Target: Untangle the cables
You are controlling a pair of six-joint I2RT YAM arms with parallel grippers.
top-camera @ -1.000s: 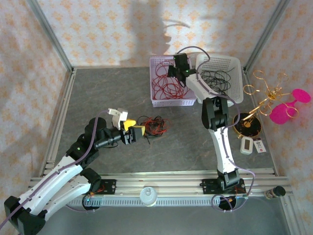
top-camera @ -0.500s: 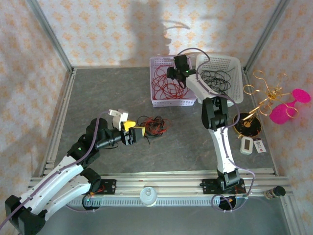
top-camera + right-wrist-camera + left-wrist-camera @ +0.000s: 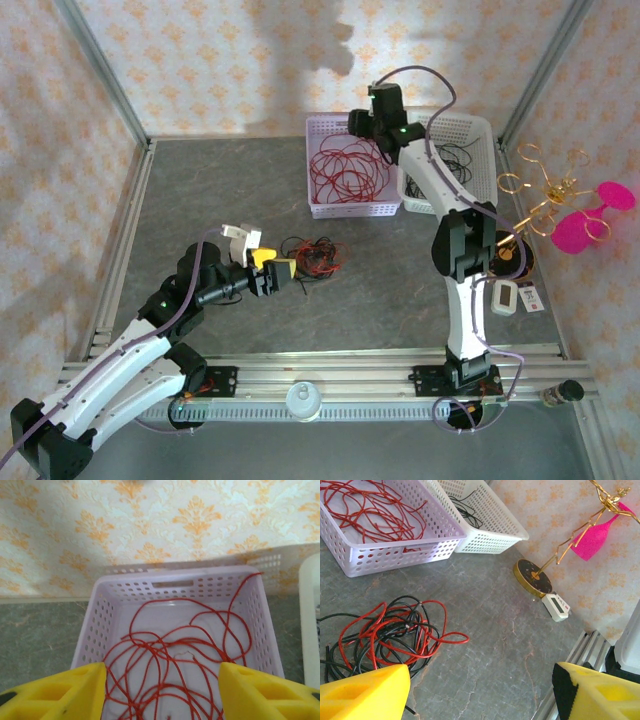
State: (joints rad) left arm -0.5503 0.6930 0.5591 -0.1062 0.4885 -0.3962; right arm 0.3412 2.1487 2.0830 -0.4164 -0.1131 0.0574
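The left jaws are wide open and hold nothing. The cables (image 3: 395, 635) lie in a knot on the desk (image 3: 485, 630), just in front of them. The right jaws are open and empty too, above the purple basket (image 3: 175, 575) of loose red wires (image 3: 165, 655). I think the sorting is partway done. Next, the left jaws should pinch one strand and pull it free.

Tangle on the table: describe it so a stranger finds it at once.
On the grey table, look in front of the lilac basket, by the left gripper. The tangle lies there. Unlike that basket's all-red wires, it mixes red and black.
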